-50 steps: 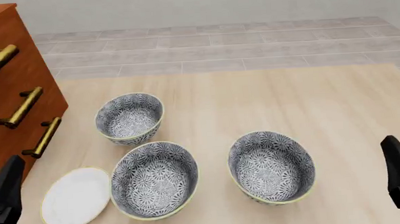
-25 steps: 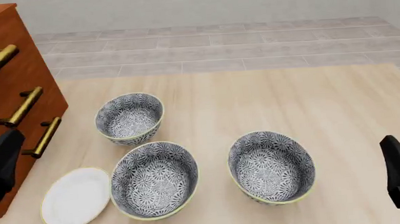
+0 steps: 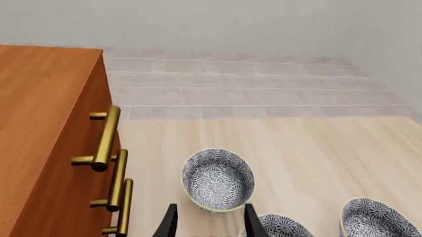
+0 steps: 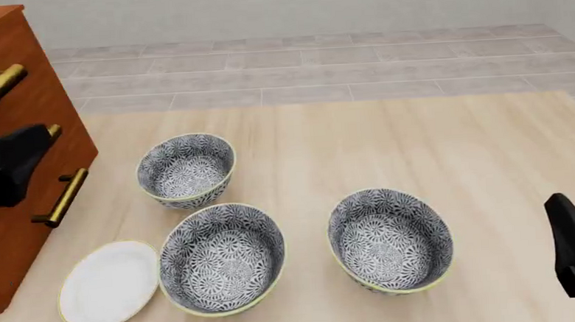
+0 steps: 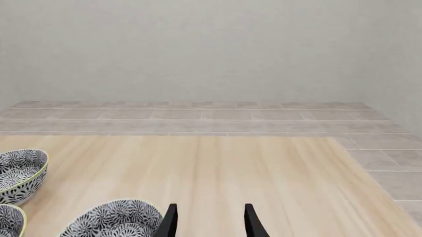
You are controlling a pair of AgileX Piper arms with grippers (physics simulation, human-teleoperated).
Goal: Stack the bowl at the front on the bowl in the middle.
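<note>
Left wrist view: the left gripper [image 3: 207, 222] is held open and empty above the far floral bowl [image 3: 218, 179], beside the wooden drawer unit [image 3: 49, 143].

Front view: three floral bowls are counted on the table [image 4: 464, 144]. The bowl at the front [image 4: 222, 257] sits at the far left, behind the other two. The bowl in the middle [image 4: 390, 240] lies left of centre, beside one white plate.

Right wrist view: the right gripper [image 5: 207, 221] is seen open, holding nothing, apparently waiting.

No text, label, brand, number or sign is showing on anything. The deep grey-and-white floral bowls [image 4: 222, 257] are carrying only pattern, and the orange-brown wooden cabinet [image 4: 16, 146] seems to be bearing only brass handles.
</note>
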